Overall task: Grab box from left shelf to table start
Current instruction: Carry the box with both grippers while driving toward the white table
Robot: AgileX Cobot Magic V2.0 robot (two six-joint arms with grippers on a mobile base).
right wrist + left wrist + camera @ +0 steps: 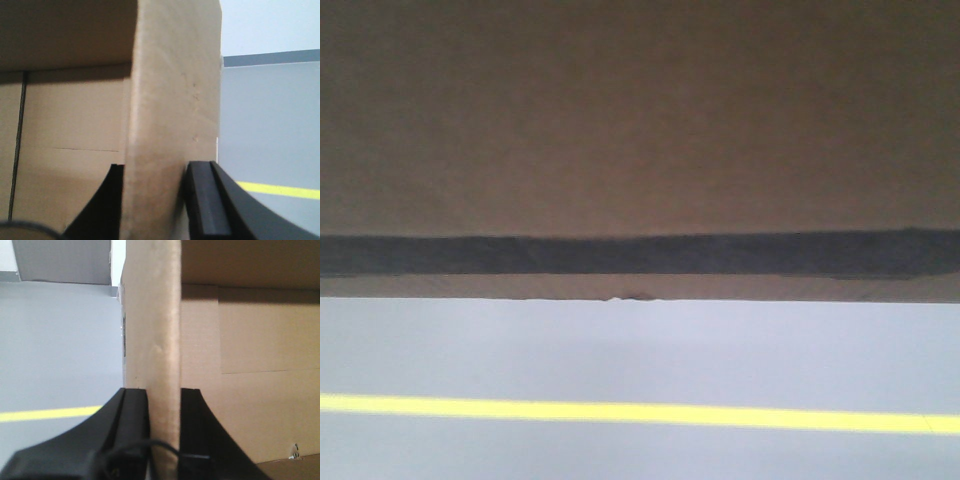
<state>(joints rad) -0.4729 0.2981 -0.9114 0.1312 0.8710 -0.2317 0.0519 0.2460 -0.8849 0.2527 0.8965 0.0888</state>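
Your box (pixel 640 120) hangs between both arms, filling the upper front view over the grey floor (pixel 640 350). The left gripper (pixel 164 396) is clamped on one upright box wall, and the right gripper (pixel 157 167) on another. The interior shows plain cardboard; contents cannot be told. A yellow line (pixel 640 411) crosses the floor.

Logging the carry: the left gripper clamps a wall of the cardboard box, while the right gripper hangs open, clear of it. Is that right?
Not quite. The right gripper is not open: the right wrist view shows its jaws shut on a wall of the box, one each side. The left gripper clamps a wall too.
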